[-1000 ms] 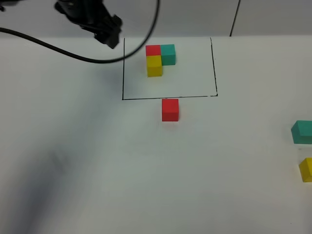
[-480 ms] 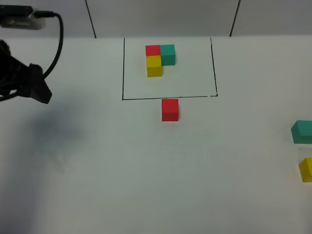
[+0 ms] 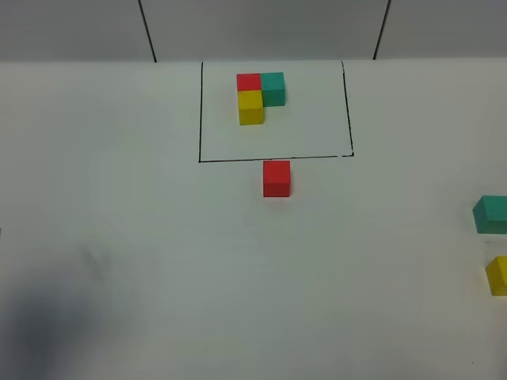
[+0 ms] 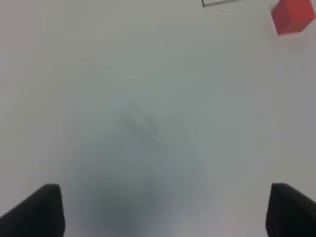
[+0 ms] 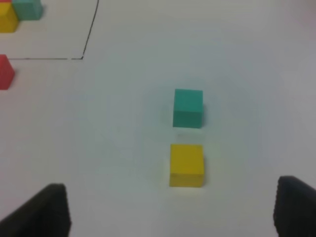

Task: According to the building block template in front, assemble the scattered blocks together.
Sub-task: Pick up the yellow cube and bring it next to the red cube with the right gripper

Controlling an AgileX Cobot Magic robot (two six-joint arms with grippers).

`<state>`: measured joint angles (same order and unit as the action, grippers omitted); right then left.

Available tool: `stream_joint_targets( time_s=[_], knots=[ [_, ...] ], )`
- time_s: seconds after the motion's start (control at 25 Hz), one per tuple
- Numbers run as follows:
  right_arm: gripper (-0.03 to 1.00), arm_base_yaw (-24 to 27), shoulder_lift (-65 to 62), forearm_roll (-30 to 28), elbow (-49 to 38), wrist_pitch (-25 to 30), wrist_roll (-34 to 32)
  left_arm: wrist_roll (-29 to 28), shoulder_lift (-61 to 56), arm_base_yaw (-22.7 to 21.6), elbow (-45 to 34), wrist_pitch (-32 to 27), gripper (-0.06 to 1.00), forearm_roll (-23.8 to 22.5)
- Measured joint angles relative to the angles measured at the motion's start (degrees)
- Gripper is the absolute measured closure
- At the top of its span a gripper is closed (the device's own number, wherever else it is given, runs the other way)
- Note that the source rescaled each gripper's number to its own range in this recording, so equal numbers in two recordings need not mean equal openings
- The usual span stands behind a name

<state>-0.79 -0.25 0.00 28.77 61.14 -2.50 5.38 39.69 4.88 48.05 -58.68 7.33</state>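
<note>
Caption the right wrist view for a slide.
Open right claw, nothing held, facing the loose teal cube and yellow cube lying apart.

Two dark fingers [image 5: 53, 210] are set wide apart above the white bench [image 5: 247, 59]. Just ahead of them, roughly in line with the gap between them, lies the yellow cube [image 5: 186, 165], flat on the bench. The teal cube [image 5: 188, 107] sits just beyond it, in the same line away from the fingers, with a narrow strip of bench between the two. Much farther ahead and off to one finger's side runs the corner of a thin black outline [image 5: 81, 58]. The red cube [image 5: 5, 72], cut by the frame edge, rests just on the fingers' side of that line. Past the line, inside the outline, only a yellow and a teal cube of the building block template [image 5: 27, 9] show, touching each other.
</note>
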Motion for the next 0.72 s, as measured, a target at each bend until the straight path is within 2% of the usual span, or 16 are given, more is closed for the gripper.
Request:
stream_joint_targets(
  time_s=[0.2,0.48,0.72],
  knots=[
    [0.27,0.00,0.00,0.00,0.00,0.00,0.00,-1.48,-13.88,0.00,-6.95,-2.65,0.00,-0.09],
    [0.27,0.00,0.00,0.00,0.00,0.00,0.00,-2.62,-28.28,0.00,-15.02,-3.26,0.04,-0.04],
    [0.27,0.00,0.00,0.00,0.00,0.00,0.00,0.61,-37.05,0.00,-17.68,-1.88,0.05,1.01]
  ],
)
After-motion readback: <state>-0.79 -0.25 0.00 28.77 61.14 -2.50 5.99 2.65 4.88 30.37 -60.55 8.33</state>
